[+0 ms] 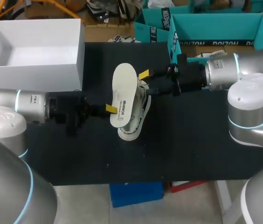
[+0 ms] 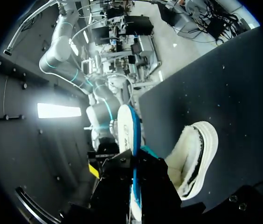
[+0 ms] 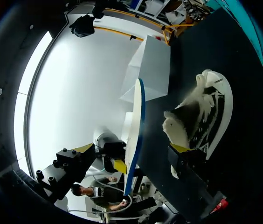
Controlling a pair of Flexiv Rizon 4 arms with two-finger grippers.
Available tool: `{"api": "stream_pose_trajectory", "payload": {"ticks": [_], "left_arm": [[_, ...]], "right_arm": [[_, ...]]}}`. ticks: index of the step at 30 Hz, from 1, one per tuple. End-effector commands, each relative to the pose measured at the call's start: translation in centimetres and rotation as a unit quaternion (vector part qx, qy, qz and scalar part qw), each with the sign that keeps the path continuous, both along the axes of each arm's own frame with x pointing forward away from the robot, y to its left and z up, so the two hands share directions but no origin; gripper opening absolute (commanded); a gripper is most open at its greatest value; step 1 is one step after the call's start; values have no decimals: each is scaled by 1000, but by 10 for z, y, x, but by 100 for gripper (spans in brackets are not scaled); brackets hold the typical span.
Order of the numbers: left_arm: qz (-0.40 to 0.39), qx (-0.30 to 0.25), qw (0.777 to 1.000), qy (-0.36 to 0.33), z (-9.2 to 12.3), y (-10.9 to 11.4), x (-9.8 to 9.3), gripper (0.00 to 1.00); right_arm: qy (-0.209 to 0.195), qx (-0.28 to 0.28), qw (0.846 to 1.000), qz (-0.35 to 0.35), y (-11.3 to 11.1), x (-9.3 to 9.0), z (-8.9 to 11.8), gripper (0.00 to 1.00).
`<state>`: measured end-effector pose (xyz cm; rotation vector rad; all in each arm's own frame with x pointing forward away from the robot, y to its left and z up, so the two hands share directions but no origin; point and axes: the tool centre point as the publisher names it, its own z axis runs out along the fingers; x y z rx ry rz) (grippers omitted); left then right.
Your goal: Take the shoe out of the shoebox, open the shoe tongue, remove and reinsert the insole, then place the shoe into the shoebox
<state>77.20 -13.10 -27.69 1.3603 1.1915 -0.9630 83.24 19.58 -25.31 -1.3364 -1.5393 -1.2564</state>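
Head view shows the left claw (image 1: 109, 108) clamping the insole (image 1: 124, 91) above the shoe (image 1: 138, 119) on the black surface (image 1: 192, 140); right wrist view reveals the right claw (image 3: 132, 149) spread wide.

The silver-grey left arm (image 1: 10, 107) and the silver-grey right arm (image 1: 250, 74) are built of rounded tubular segments with domed joint caps, and a thin glowing ring of light blue is seen at each joint, with a few small dark dots marked on the left forearm casing. Each forearm is ended by a blocky matte-black wrist assembly (image 1: 66, 112), to which the black two-fingered left gripper (image 1: 109, 109) and the black two-fingered right gripper (image 1: 145, 83) are fitted. The angular black fingers (image 3: 82, 149) are capped with bright yellow tips and studded with small round screw heads.
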Motion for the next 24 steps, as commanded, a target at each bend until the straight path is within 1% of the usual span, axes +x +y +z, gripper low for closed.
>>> {"api": "stream_pose_trajectory", "payload": {"ticks": [1,12,18,19,22,24], "left_arm": [[3,1,1000,-2,-1,-1,-1,0],[3,1,1000,-2,-1,-1,-1,0],[3,1,1000,-2,-1,-1,-1,0],[3,1,1000,-2,-1,-1,-1,0],[3,1,1000,-2,-1,-1,-1,0],[3,1,1000,-2,-1,-1,-1,0]], "right_arm": [[2,7,1000,2,19,5,-10,100],[19,-3,1000,22,40,12,-14,100],[23,-5,999,29,46,16,-10,100],[23,-5,999,30,48,16,-10,95],[28,-6,999,33,52,16,-12,90],[30,-6,999,35,54,16,-13,84]]}}
